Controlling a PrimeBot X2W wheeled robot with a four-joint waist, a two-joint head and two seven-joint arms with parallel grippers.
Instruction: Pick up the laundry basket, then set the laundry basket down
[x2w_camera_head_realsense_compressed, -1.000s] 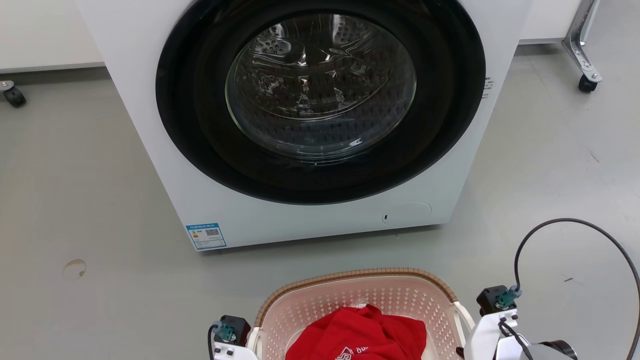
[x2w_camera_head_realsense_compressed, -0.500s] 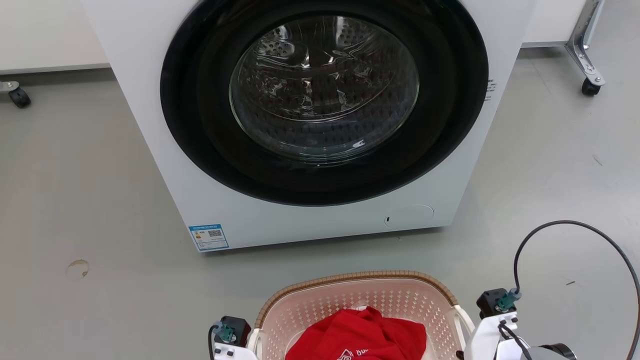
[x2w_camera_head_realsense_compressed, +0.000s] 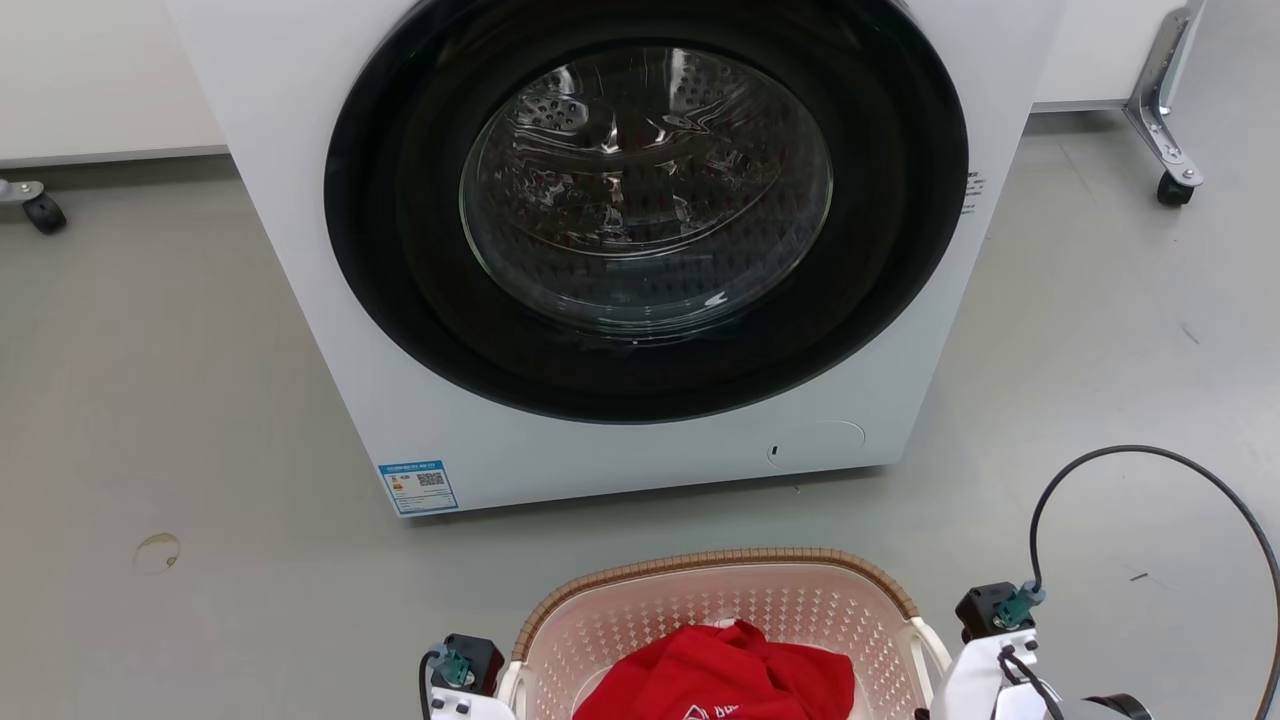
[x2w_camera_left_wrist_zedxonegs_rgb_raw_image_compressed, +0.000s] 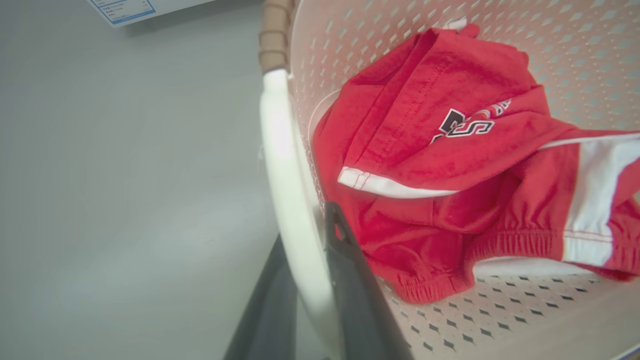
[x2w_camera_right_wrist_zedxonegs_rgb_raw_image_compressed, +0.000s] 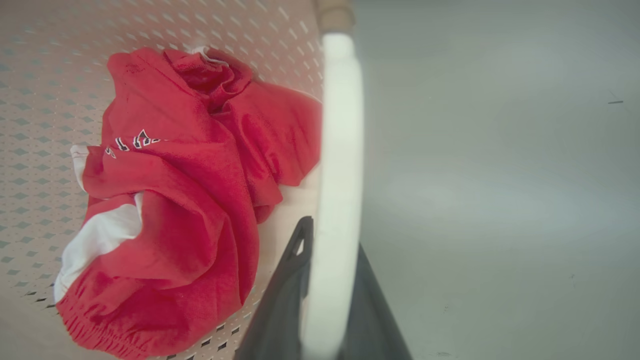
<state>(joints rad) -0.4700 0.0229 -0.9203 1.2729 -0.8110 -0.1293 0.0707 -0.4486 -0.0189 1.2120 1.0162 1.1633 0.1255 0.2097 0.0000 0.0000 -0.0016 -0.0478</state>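
Observation:
The laundry basket (x2w_camera_head_realsense_compressed: 718, 557), pale pink with a brown woven-look rim, sits at the bottom centre of the head view, in front of the washer. A crumpled red garment (x2w_camera_head_realsense_compressed: 725, 672) lies inside it. In the left wrist view my left gripper (x2w_camera_left_wrist_zedxonegs_rgb_raw_image_compressed: 307, 262) is shut on the basket's white left handle (x2w_camera_left_wrist_zedxonegs_rgb_raw_image_compressed: 280, 150), one dark finger on each side. In the right wrist view my right gripper (x2w_camera_right_wrist_zedxonegs_rgb_raw_image_compressed: 332, 270) clamps the white right handle (x2w_camera_right_wrist_zedxonegs_rgb_raw_image_compressed: 340, 150) the same way. Whether the basket's underside touches the floor is hidden.
A white front-loading washer (x2w_camera_head_realsense_compressed: 300, 260) with a closed round glass door (x2w_camera_head_realsense_compressed: 645, 190) stands just beyond the basket. Grey floor spreads to both sides. Caster wheels sit at far left (x2w_camera_head_realsense_compressed: 45, 212) and far right (x2w_camera_head_realsense_compressed: 1172, 190). A black cable (x2w_camera_head_realsense_compressed: 1150, 455) loops above my right wrist.
The whole head picture has slid slightly downward, so the camera moved. Both grippers keep the same hold on the handles; the basket stays put between them.

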